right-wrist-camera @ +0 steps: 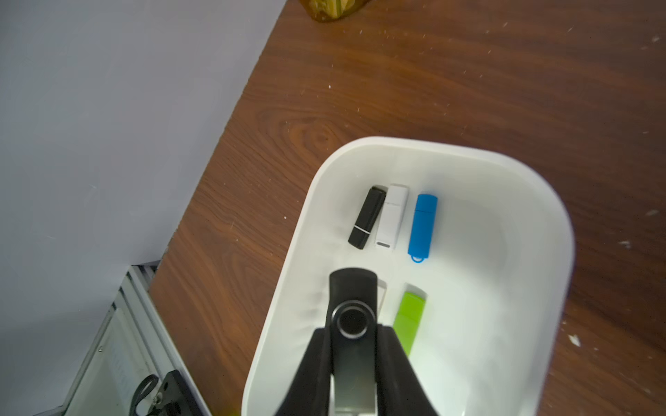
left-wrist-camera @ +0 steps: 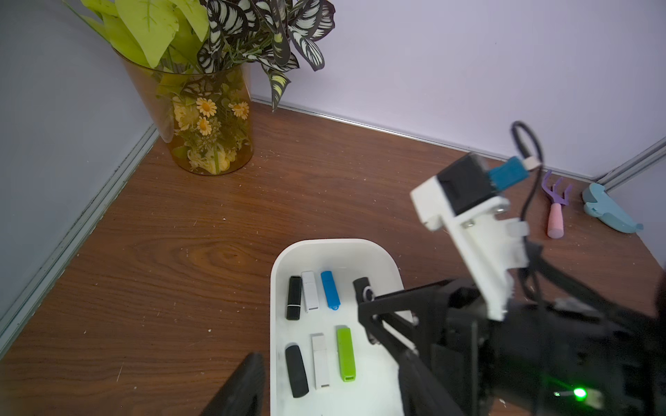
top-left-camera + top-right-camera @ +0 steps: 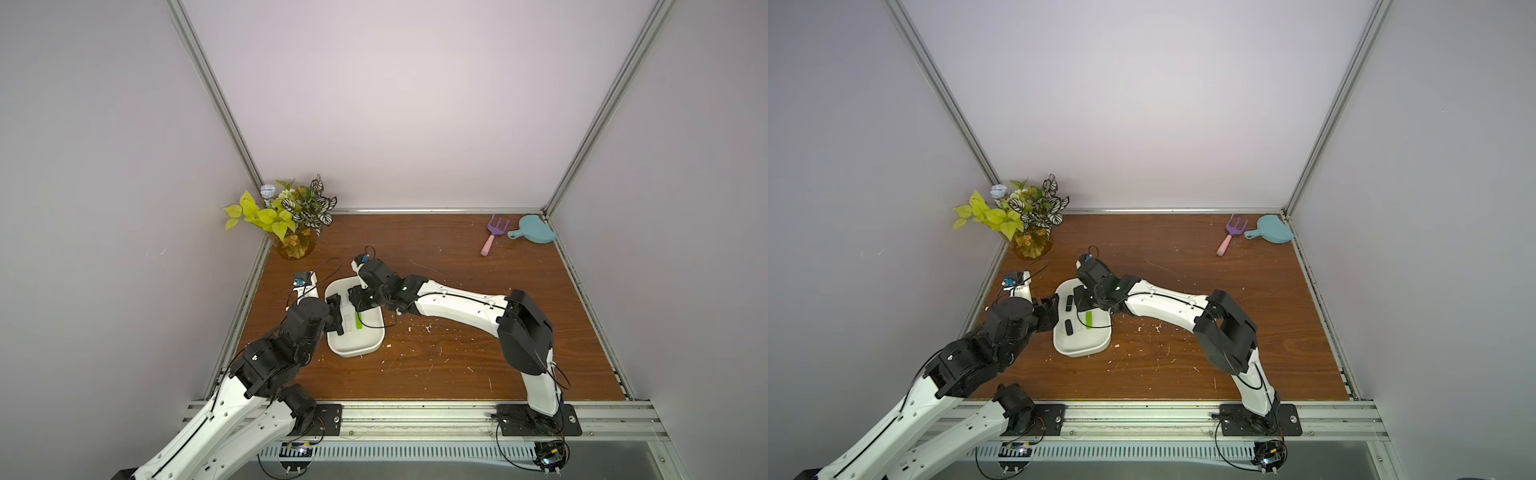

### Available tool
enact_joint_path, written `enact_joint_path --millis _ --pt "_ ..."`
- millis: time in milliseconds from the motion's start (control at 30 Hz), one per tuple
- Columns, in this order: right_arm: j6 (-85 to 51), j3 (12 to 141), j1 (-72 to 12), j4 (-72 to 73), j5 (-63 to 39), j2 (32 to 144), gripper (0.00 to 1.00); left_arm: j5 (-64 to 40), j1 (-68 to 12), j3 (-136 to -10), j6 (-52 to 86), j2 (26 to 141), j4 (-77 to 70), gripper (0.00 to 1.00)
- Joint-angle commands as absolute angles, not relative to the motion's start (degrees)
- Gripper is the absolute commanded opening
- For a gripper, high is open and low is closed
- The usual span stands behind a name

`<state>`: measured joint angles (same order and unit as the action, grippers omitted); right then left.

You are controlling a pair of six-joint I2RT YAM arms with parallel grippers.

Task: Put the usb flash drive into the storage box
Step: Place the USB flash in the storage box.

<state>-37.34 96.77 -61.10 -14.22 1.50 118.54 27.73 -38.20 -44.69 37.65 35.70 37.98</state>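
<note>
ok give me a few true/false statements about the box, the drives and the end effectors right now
1. The right end effector grips a black swivel drive over the box. True.
2. The box holds no drives yet. False: six lie in it, among them a blue drive and a green drive.
3. The blue drive lies beside a white drive. True.
4. The left end effector holds the green drive. False: it holds nothing, one finger showing just outside the box wall.
5. The vase stands inside the box. False: it stands on the table in the corner.
</note>
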Motion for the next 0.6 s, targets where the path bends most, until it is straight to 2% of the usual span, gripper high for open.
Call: enact_joint_path --millis 0,300,567 --pt "-37.4 104.1 -61.7 -21.9 8.5 121.8 0.0 29.0 -37.5 -44.1 38.0 35.8 39.1 0.59" --pt "-37.0 120.7 -62.0 -32.6 18.4 135.7 0.0 28.8 -37.5 -44.2 37.8 36.0 39.1 0.59" --pt "-36.9 124.5 -61.4 -35.8 23.7 139.2 0.02 28.6 -37.5 -44.2 37.7 36.3 39.1 0.59"
